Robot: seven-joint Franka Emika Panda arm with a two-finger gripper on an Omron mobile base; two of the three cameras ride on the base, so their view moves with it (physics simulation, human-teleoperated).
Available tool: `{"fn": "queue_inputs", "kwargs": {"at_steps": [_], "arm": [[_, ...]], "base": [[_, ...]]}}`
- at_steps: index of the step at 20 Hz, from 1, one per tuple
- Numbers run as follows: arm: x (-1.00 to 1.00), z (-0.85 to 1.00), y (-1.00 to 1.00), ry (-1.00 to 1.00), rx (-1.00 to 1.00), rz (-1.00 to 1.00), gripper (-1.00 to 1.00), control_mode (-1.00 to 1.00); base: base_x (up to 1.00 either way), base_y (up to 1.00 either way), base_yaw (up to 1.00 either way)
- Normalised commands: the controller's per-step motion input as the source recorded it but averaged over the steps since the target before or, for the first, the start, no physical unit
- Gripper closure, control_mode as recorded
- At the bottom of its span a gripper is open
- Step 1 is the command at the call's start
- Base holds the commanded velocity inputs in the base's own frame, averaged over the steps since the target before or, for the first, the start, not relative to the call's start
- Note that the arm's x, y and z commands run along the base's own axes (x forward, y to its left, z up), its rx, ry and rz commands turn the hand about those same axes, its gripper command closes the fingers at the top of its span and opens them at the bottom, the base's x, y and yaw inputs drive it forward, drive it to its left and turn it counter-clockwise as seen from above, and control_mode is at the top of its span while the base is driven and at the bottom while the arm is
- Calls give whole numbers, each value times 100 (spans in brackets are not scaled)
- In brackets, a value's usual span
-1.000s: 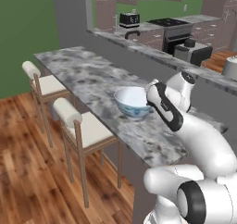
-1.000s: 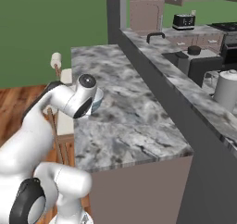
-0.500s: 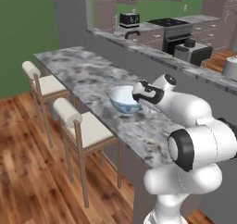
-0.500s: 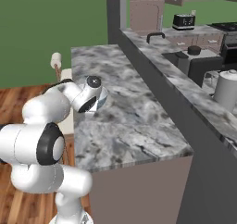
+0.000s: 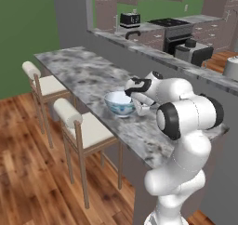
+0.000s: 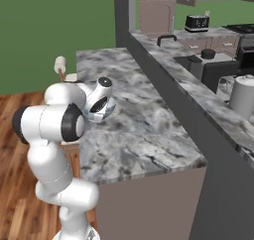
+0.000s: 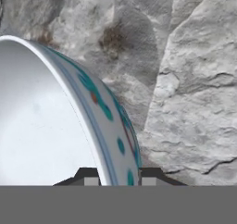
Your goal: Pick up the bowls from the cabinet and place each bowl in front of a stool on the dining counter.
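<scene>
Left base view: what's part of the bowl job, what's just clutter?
Job:
- bowl, fingers pinching its rim
- dining counter
- near stool
- far stool

Clutter:
- toaster
- stove
- kettle
- half wall

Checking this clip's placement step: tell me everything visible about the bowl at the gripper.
The bowl is round, white and glossy like porcelain, plain inside with blue-green painted marks outside. It sits upright on the marbled dining counter, near the edge by the nearer stool; whether its base fully rests there I cannot tell. The gripper is shut on its rim, one fingertip inside, one outside.
</scene>
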Motion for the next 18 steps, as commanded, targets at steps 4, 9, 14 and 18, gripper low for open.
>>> {"fn": "queue_inputs", "kwargs": {"at_steps": [4, 9, 14, 18], "arm": [[46, -27, 4, 0, 0, 0, 100, -100], [38, -31, 0, -3, 0, 0, 100, -100], [46, -41, 3, -3, 0, 0, 100, -100], [40, -39, 12, 0, 0, 0, 100, -100]], "base": [[0, 0, 0], [0, 0, 0], [0, 0, 0], [0, 0, 0]]}}
